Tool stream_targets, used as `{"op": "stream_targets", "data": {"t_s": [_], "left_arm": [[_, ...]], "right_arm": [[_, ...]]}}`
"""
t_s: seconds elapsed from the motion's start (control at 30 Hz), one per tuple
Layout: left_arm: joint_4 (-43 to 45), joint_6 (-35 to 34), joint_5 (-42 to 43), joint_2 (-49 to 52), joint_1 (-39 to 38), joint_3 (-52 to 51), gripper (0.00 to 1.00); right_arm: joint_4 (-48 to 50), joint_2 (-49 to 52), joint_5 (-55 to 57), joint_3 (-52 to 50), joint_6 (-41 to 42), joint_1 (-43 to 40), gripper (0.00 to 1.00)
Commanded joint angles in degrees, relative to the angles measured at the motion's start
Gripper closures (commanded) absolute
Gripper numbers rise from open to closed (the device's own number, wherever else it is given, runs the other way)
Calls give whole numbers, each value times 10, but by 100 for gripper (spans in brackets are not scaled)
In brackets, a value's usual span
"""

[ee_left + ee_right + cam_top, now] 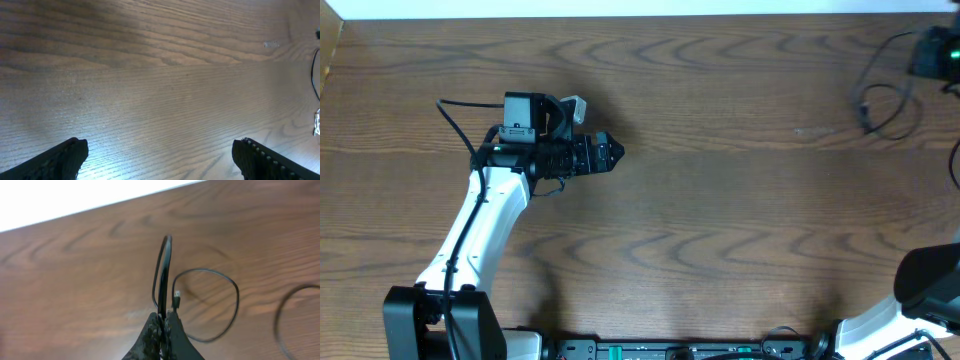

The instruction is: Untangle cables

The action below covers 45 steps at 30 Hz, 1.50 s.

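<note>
The right jaws were clamped on a black cable (pixel 163 295), whose narrow loop rose from them above the far right of the tabletop (pixel 75 280). A small plug (pixel 176 300) on a thin cord lay just beside. The left jaws gaped wide, gripping nothing, left of centre.

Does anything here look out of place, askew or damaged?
Nothing is damaged or spilled. Only the black cable looks askew: pinched in the shut right gripper, it stands up in a loop near the far right corner of the table. The left gripper is open.
</note>
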Motion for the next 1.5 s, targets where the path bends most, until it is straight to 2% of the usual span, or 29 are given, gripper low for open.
{"op": "stream_targets", "data": {"t_s": [0.0, 0.13, 0.23, 0.43, 0.57, 0.8, 1.07, 1.37, 1.47], "left_arm": [[8, 10, -7, -4, 2, 1, 2], [20, 10, -7, -4, 2, 1, 2], [31, 10, -7, -4, 2, 1, 2], [28, 10, 30, -4, 2, 1, 2], [28, 10, 65, -4, 2, 1, 2], [38, 10, 64, -4, -14, 1, 2], [62, 10, 64, -4, -56, 1, 2], [46, 10, 64, -4, -60, 1, 2], [43, 10, 64, -4, -60, 1, 2]], "right_arm": [[43, 37, 4, 11, 6, -37, 99], [95, 89, 5, 31, 14, -66, 99], [127, 158, 17, 88, 32, -86, 99], [82, 278, 61, 240, 34, -123, 99], [51, 321, 94, 313, 40, -166, 99], [58, 331, 46, 319, 52, -238, 99], [61, 384, 38, 319, 52, -196, 99], [46, 427, 65, 319, 85, -179, 99], [35, 427, 113, 319, 121, -181, 99]]}}
